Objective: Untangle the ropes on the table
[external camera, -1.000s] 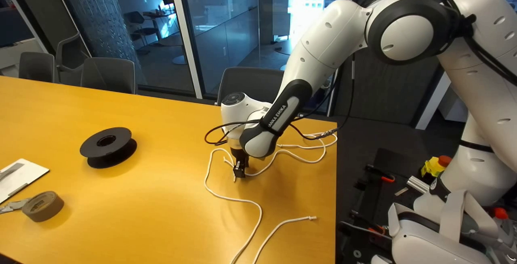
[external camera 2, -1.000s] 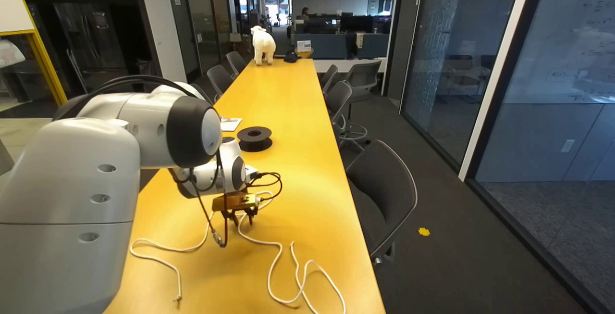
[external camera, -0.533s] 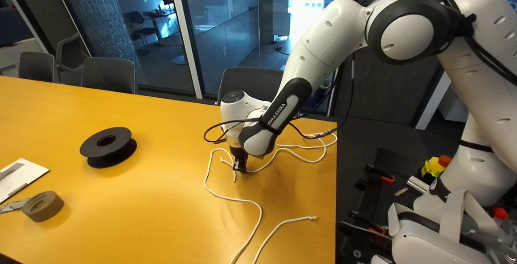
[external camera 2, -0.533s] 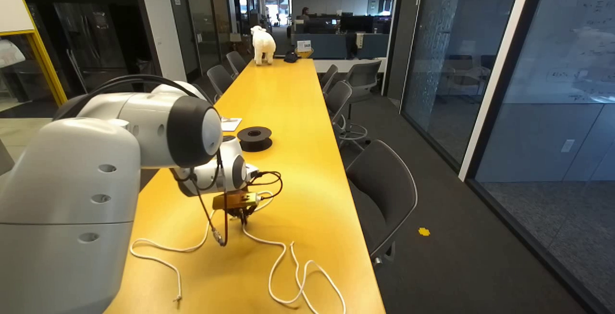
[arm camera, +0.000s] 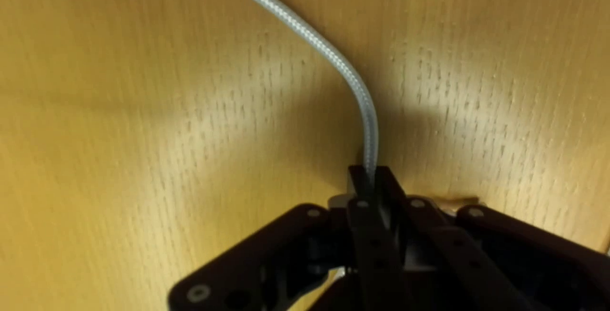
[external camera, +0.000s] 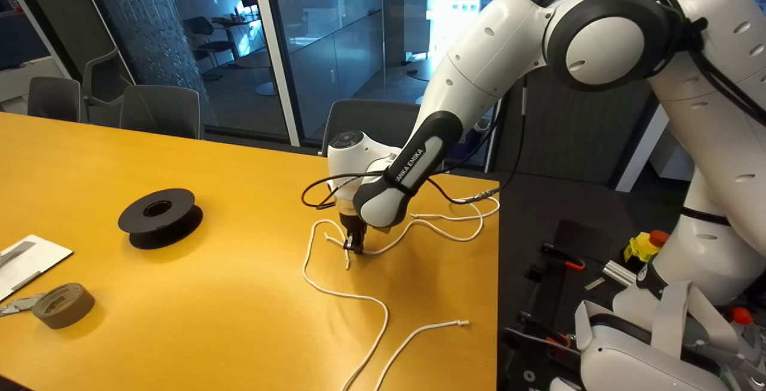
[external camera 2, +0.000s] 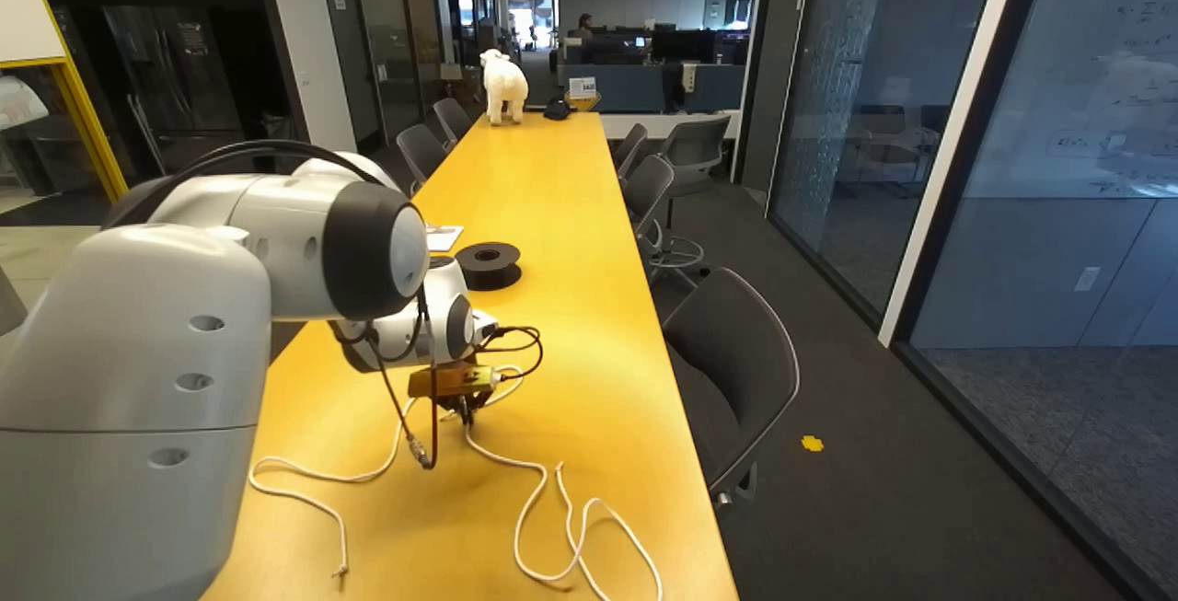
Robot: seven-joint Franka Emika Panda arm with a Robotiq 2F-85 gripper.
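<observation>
Rope of thin white braided cord (arm camera: 328, 51) is pinched between the closed fingers of your black gripper (arm camera: 370, 174), just above the smooth mustard-yellow worktop (external camera: 227, 295). What looks like a second white cord (external camera: 359, 297) lies in a long curve, its end crossing a short tail beside your fingertips; which is on top is too small to tell. Lift slowly until that tail, likely the held rope's, clears the end, then draw it toward its own loop; a quick tug could drag both. Compared with a second ago, your spread fingers have closed and risen slightly; the farther loops lie unchanged.
</observation>
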